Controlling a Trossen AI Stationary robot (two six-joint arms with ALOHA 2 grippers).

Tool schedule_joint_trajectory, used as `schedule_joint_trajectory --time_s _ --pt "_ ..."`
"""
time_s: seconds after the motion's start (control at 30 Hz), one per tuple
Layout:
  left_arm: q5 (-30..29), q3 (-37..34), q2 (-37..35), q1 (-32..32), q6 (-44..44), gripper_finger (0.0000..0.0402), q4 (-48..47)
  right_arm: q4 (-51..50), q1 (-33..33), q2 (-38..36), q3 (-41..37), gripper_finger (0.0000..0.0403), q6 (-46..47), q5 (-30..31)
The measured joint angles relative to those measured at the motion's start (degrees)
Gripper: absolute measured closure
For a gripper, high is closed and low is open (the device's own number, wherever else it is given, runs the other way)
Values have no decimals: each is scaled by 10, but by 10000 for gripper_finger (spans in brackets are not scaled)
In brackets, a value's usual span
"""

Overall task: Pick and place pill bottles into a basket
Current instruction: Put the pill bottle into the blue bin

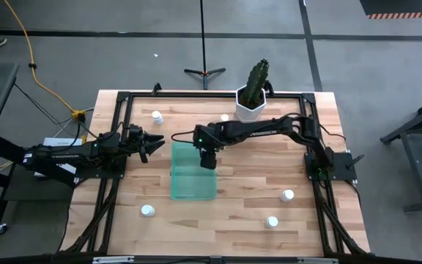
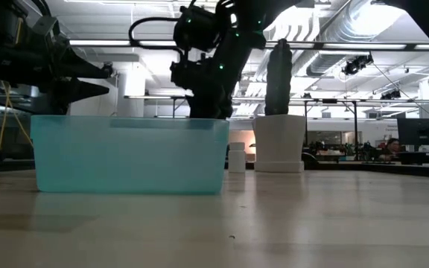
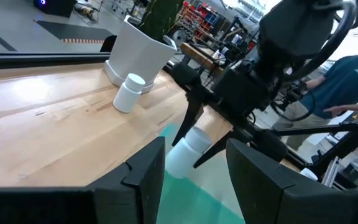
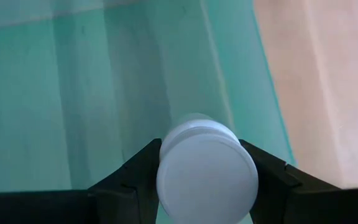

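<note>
The green basket (image 1: 193, 176) stands at the table's middle. My right gripper (image 1: 208, 158) reaches down into its far right part, shut on a white pill bottle (image 4: 207, 171). The bottle also shows in the left wrist view (image 3: 188, 146). My left gripper (image 1: 154, 144) hovers open and empty just left of the basket, pointing at it. Loose bottles stand on the table at the far left (image 1: 157, 116), beside the pot (image 1: 224, 117), near left (image 1: 147, 211) and near right (image 1: 272, 221), (image 1: 288, 195). My right gripper pinches the bottle's sides just below its cap (image 4: 166, 155) between its two fingers. The fingers come from above, pointing down along the bottle. The bottle stands about upright, cap up, inside the basket (image 4: 73, 93). Whether its bottom touches the basket floor I cannot tell.
A white hexagonal pot with a cactus (image 1: 252, 101) stands at the far edge behind the basket. A black frame (image 1: 116, 132) runs around the table's edges. A person in a blue shirt (image 3: 353, 74) shows beyond the table.
</note>
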Motion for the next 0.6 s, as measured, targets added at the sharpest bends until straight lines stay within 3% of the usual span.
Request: schedule_joint_trajectory --time_s 0.6 --pt "0 0 0 0 0 197 0 -28 0 5 0 224 0 -20"
